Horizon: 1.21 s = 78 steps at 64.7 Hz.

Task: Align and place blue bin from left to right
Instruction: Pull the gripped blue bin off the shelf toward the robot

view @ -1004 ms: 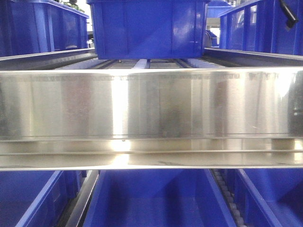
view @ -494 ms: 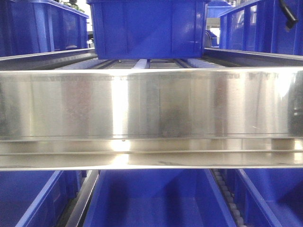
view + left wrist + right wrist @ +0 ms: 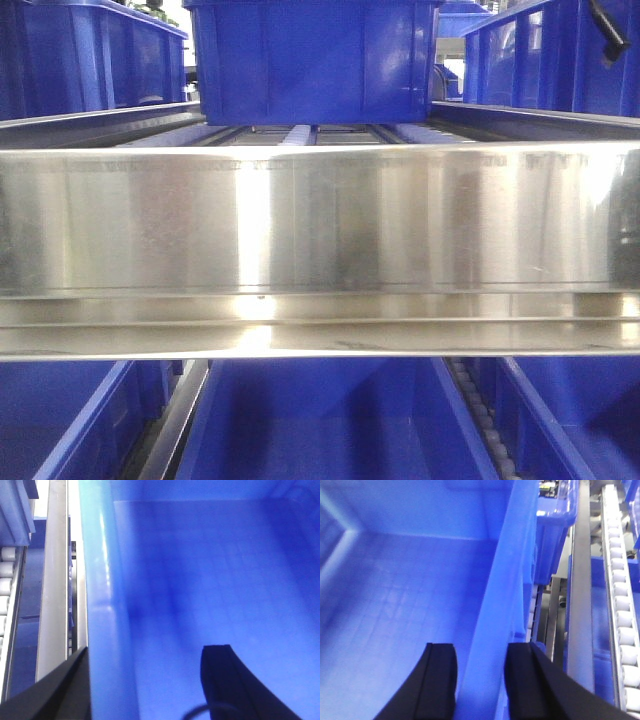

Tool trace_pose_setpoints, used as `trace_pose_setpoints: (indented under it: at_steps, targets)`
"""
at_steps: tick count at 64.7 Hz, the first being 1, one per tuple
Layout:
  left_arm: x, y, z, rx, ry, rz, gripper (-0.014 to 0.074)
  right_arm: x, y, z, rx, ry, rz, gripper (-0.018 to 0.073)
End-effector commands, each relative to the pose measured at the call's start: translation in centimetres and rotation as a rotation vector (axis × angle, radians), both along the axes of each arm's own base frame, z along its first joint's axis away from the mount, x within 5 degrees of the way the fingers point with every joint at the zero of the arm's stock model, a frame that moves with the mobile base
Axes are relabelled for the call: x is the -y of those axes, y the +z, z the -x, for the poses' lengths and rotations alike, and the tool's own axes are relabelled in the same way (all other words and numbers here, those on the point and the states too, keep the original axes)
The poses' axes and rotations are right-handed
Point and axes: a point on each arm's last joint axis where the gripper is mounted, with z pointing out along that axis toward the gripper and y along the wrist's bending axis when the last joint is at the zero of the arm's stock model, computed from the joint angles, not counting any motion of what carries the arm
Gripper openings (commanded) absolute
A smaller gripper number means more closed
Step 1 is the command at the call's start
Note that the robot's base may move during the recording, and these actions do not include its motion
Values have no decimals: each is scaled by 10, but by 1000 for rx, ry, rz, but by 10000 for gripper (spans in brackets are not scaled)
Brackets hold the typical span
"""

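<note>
Nothing is visibly changing in the front-facing view between the earlier pictures and now. The blue bin [image 3: 315, 60] on the upper roller shelf [image 3: 300, 133] is not shifting in any direction against the steel rail [image 3: 320, 220] below it. The bright reflections on that rail are keeping the same shapes and places. The black part [image 3: 610, 30] at the upper right corner is not moving either. The two wrist views come with no earlier pictures, so any change there cannot be told.

blue bins [image 3: 310, 60]: at least 6; steel rail [image 3: 320, 220]: 1; left pincer [image 3: 145, 655] + right pincer [image 3: 480, 647]: 2
</note>
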Motion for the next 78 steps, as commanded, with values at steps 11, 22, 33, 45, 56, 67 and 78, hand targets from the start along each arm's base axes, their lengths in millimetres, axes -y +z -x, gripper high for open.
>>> trace_pose_setpoints:
  at_steps: [11,22,33,45,56,67,78]
  targets:
    - [12,21,17,87,-113,84,-111,7,15,-6,153,-54,-17,-69]
    - [12,21,17,87,-113,84,-111,7,15,-6,153,-54,-17,-69]
    - [12,21,17,88,-109,79,-111,7,15,-6,153,-54,-17,-69]
    - [12,21,16,93,-109,81,-111,7,15,-6,153,-54,-17,-69]
    - [12,21,16,93,-109,81,-111,7,15,-6,153,-54,-17,-69]
    - [12,21,16,93,-109,81,-111,7,15,-6,153,-54,-17,-69]
    - [12,21,16,93,-109,81,-111,7,15,-6,153,-54,-17,-69]
